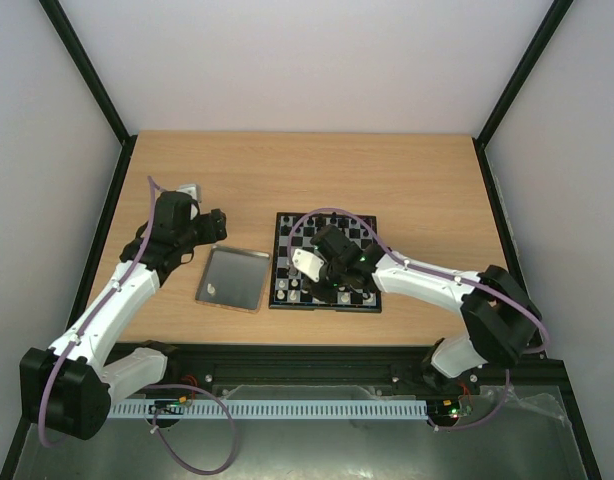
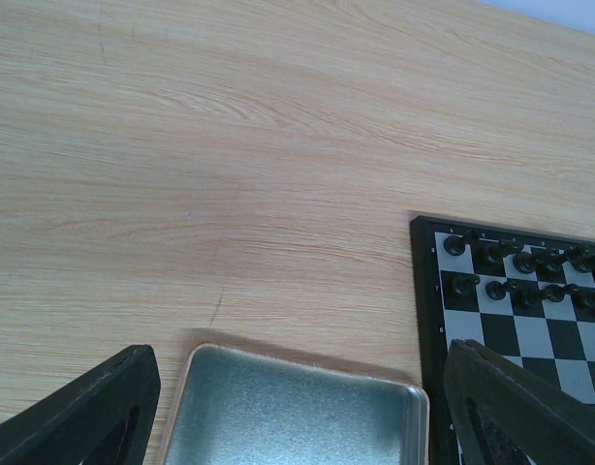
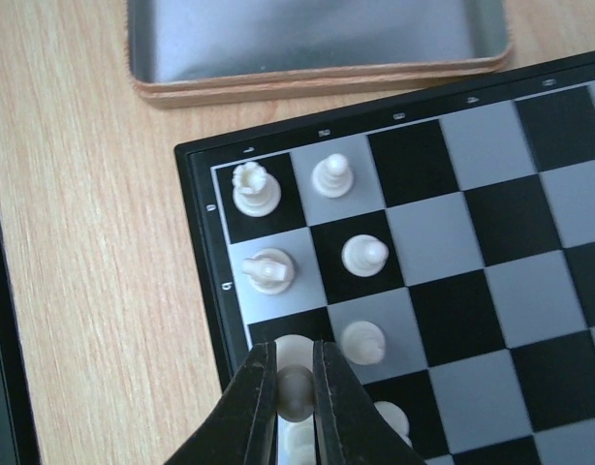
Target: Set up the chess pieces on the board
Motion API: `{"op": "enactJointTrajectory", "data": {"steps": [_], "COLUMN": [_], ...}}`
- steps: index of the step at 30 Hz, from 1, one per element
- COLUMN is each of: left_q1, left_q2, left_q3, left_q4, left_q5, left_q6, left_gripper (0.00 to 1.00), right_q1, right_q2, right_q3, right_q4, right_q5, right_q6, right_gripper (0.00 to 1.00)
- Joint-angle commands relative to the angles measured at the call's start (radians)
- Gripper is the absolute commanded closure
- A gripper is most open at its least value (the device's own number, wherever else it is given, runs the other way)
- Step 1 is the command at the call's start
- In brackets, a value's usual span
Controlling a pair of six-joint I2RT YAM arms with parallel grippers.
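Note:
The board [image 1: 324, 306] lies mid-table, with black pieces on its far rows. In the right wrist view several white chess pieces stand at the board's [image 3: 205, 252] near-left corner: a rook [image 3: 256, 187], a knight [image 3: 268, 270] and pawns [image 3: 364, 254]. My right gripper [image 3: 294, 351] is shut on a white piece [image 3: 297, 386] over the third edge square; I cannot tell whether it touches the board. It also shows from above [image 1: 325, 288]. My left gripper [image 1: 219, 222] is open and empty above the far edge of the tray [image 2: 297, 417], its fingers [image 2: 84, 417] wide apart.
The dark-grey tray with a tan edge [image 1: 233, 277] lies left of the board and touches it, and looks nearly empty. Black pieces [image 2: 516, 262] fill the board's far rows. A small white part [image 1: 190, 190] sits on the left arm. Side walls enclose the table.

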State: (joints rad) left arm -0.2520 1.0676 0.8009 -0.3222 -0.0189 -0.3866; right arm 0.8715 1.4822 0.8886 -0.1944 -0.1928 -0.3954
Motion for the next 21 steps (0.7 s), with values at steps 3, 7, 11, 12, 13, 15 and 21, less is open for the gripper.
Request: {"op": "enactJointTrajectory", "data": {"steps": [3, 7, 11, 12, 13, 15, 21], "left_q1": [0.005, 0.006, 0.005, 0.005, 0.006, 0.007, 0.008], "left_q2": [0.001, 0.004, 0.009, 0.010, 0.009, 0.011, 0.015], "left_q3": [-0.009, -0.010, -0.008, -0.007, -0.007, -0.007, -0.007], "left_q4": [0.005, 0.005, 0.005, 0.005, 0.004, 0.005, 0.003], "left_q5": [0.007, 0.009, 0.014, 0.015, 0.016, 0.017, 0.022], "left_q6": [-0.008, -0.009, -0.009, -0.009, -0.009, -0.008, -0.009], "left_gripper": [0.17, 0.17, 0.17, 0.17, 0.17, 0.17, 0.17], "right_q1": [0.027, 0.026, 0.027, 0.027, 0.026, 0.026, 0.027], "right_q2": [0.051, 0.064, 0.080, 0.084, 0.090, 0.098, 0.113], "right_q3": [-0.017, -0.018, -0.019, -0.018, -0.017, -0.015, -0.010], "right_q4": [0.001, 0.011, 0.012, 0.012, 0.012, 0.011, 0.011], "right_q5": [-0.007, 0.012, 0.011, 0.010, 0.010, 0.010, 0.014], "right_q6": [-0.021, -0.016, -0.015, -0.016, -0.016, -0.015, -0.011], "right_gripper": [0.95, 0.95, 0.95, 0.95, 0.95, 0.95, 0.94]}}
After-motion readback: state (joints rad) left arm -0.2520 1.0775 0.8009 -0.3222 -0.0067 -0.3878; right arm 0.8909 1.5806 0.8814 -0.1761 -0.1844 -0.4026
